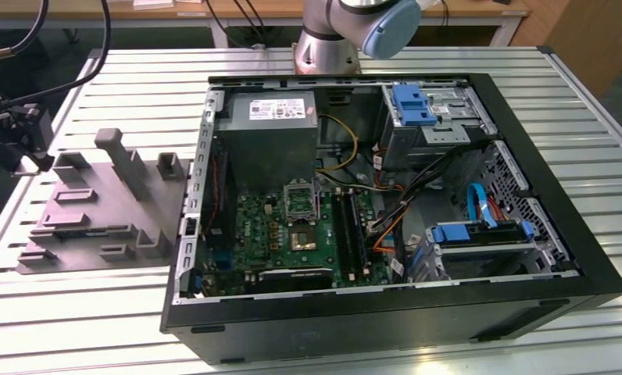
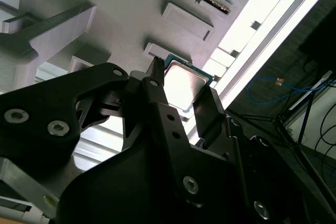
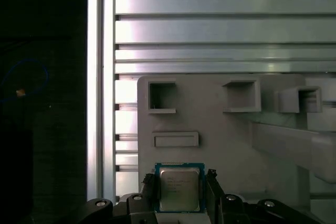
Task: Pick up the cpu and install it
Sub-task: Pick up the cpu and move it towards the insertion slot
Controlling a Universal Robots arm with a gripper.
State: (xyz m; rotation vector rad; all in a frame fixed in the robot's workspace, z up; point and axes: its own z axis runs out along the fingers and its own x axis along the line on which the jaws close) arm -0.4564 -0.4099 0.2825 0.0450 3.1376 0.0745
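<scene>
I have the pincer (image 3: 180,178) drawn narrow onto the cpu (image 3: 179,188). In both wrist views one black finger (image 3: 149,190) sits against each of two opposite edges. The chip faces silvery side up over the grey fixture plate (image 3: 231,145), close to the plate's edge beside the slatted counter (image 3: 220,24). It hangs well clear of the plate. In the exterior view the plate lies at nine o'clock from the open computer case (image 1: 395,312). It is well apart from the motherboard (image 1: 280,234) and its socket (image 1: 301,201), which sits toward twelve o'clock on the board.
</scene>
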